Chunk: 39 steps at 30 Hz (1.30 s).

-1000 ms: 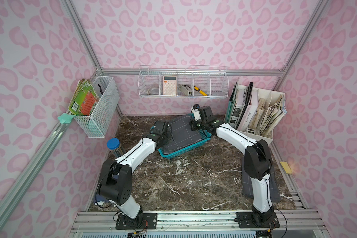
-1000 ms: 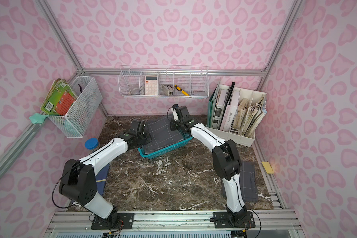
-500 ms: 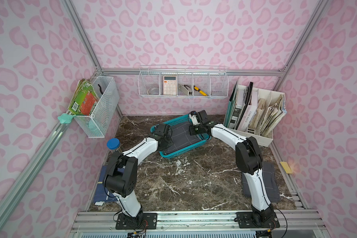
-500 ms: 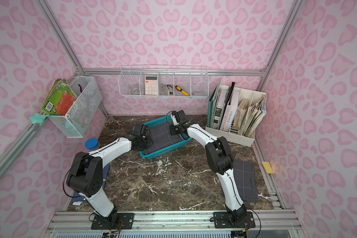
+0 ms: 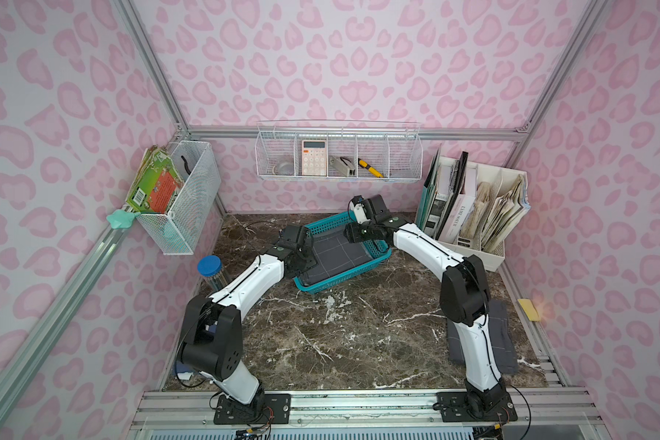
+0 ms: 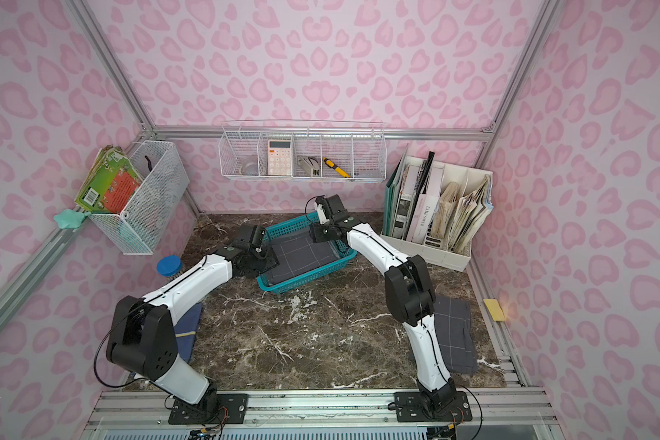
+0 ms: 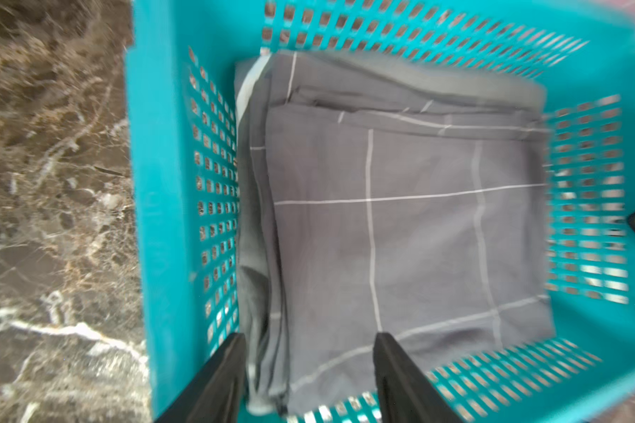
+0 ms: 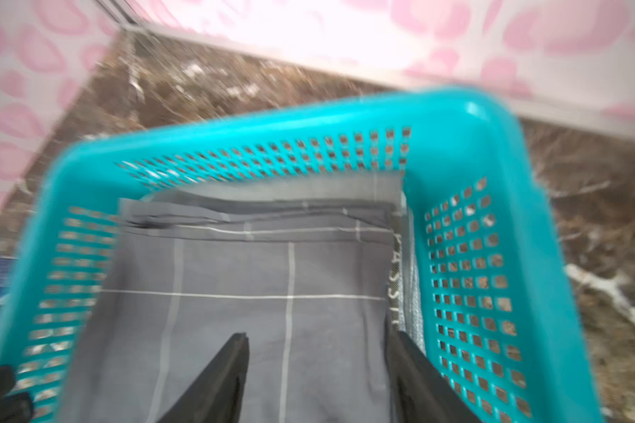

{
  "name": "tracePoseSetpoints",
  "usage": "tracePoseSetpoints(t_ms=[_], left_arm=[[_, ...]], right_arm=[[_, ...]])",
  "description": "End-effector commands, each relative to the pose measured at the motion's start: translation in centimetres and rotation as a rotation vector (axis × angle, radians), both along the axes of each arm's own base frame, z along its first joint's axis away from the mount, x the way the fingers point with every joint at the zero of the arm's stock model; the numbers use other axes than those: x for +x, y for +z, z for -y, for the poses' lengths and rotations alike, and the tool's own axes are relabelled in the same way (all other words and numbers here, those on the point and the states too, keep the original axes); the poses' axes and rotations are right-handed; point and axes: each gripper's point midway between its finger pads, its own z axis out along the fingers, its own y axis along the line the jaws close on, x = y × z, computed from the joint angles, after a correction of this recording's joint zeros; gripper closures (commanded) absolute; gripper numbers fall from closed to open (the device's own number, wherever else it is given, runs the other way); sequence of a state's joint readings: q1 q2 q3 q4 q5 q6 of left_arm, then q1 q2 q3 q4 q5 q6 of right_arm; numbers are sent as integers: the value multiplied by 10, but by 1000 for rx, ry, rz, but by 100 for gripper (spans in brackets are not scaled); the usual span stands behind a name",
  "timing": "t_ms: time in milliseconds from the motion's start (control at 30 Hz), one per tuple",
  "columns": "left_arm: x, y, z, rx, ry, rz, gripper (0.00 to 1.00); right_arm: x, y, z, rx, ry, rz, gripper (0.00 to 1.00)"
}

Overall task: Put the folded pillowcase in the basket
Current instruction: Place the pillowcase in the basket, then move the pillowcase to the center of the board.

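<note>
Covering the floor of the cell, a dark brown marble worktop with white veins (image 5: 359, 335) is boxed in by walls of pink blotch-patterned paper (image 5: 359, 57) and silver aluminium framing bars (image 5: 321, 133). Toward the back middle sits the teal plastic rectangular basket with lattice sides (image 5: 343, 280), turned at an angle. The folded grey pillowcase with thin white check lines (image 5: 336, 253) lies flat inside it, filling most of the bottom.

The left hand (image 7: 308, 338) hangs over the basket's left side, its black fingers spread and released, with the cloth loose beneath them. The right hand (image 8: 318, 335) hangs over the back right corner, likewise parted and gripping nothing.

On the left wall a white wire mesh basket (image 5: 191, 198) holds green and orange booklets (image 5: 155, 186). A white wire shelf (image 5: 340, 152) on the back wall carries a white calculator (image 5: 314, 157) and a yellow-handled tool (image 5: 370, 168). A white file organiser (image 5: 488, 259) packed with folders stands at the back right, just beside the right arm. A clear jar with a blue lid (image 5: 209, 265) stands by the left wall.

A second grey checked cloth (image 5: 503, 327) lies at the front right, partly hidden by the right arm, and a navy cloth (image 6: 191, 327) lies under the left arm. The left forearm hides the basket's left side in both top views
</note>
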<state>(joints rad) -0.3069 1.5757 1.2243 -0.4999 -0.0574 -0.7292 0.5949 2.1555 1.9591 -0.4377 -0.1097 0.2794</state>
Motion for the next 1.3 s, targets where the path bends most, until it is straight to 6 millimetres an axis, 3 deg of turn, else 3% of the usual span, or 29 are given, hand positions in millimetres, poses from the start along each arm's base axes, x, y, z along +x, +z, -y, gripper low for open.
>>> tracePoseSetpoints(t_ms=[0, 133, 300, 433, 600, 733, 800, 900, 1067, 1267], left_arm=[[-17, 22, -7, 4, 5, 15, 30], [-41, 43, -16, 3, -4, 75, 22], [-81, 57, -9, 17, -116, 129, 16], [-115, 64, -5, 22, -169, 182, 10], [-143, 61, -5, 29, -209, 231, 1], [-153, 55, -14, 40, -189, 249, 1], [-156, 54, -17, 27, -171, 264, 1], [-158, 49, -24, 40, -140, 275, 1], [-159, 30, -31, 89, -122, 216, 1], [-159, 22, -32, 86, -105, 208, 1]], right_arm=[[-11, 30, 11, -16, -16, 78, 32], [-39, 62, 36, 26, -51, 146, 28], [-86, 103, 67, 150, -68, 233, 24], [-119, 109, 99, 180, -116, 276, 21], [-142, 104, 140, 179, -231, 284, 21], [-154, 87, 178, 172, -374, 286, 17], [-158, 69, 206, 141, -483, 275, 7], [-162, 44, 240, 120, -582, 217, 3], [-168, 4, 277, 157, -673, 95, 2], [-179, -47, 316, 194, -790, -53, 1]])
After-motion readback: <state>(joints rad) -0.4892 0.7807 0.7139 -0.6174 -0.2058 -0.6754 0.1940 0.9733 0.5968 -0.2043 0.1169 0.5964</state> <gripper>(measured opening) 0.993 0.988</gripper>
